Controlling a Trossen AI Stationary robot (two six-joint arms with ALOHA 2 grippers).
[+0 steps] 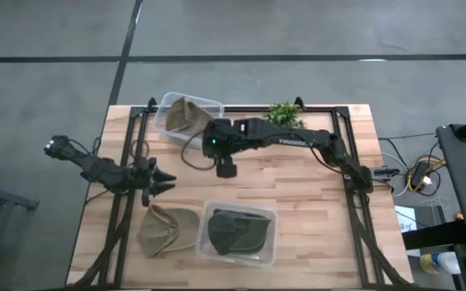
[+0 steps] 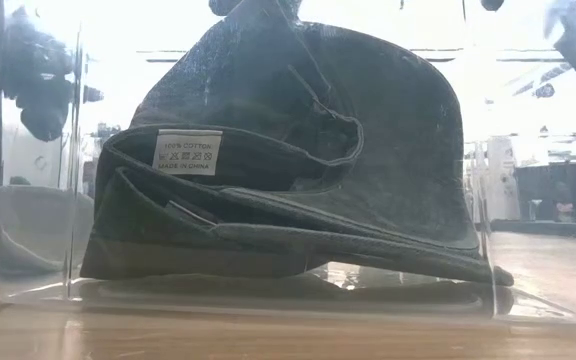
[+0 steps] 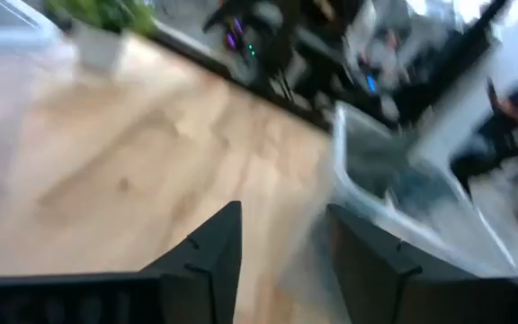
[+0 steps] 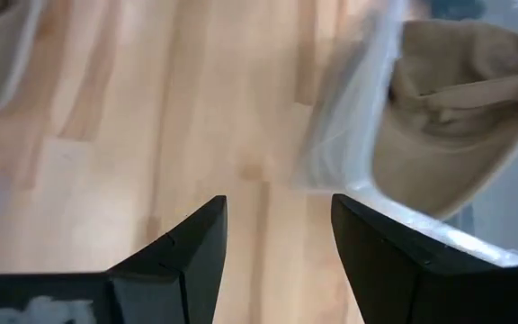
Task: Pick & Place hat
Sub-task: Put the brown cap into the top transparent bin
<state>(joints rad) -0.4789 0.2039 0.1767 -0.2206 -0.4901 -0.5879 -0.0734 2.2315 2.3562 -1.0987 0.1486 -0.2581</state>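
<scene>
Hats looked soft, light, floppy cotton; brim edge seemed the best pinch point. Tan hat [image 1: 168, 229] lay loose on table [image 1: 314, 210], just beside left pincer [image 1: 167, 183], open, empty. Right pincer [image 1: 226, 170] open, empty, near binned tan hat [image 4: 448, 108].

tan hat [image 1: 168, 229] flat on table, dark hat [image 1: 238, 232] and another tan hat [image 1: 183, 115] in bins

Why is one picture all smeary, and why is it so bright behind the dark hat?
The left wrist view is smeared all over: the wooden table and a clear bin look streaky. In the low view, bright light from behind whitens the room, so the dark hat in its clear bin looks shadowy. The high view is sharp.
</scene>
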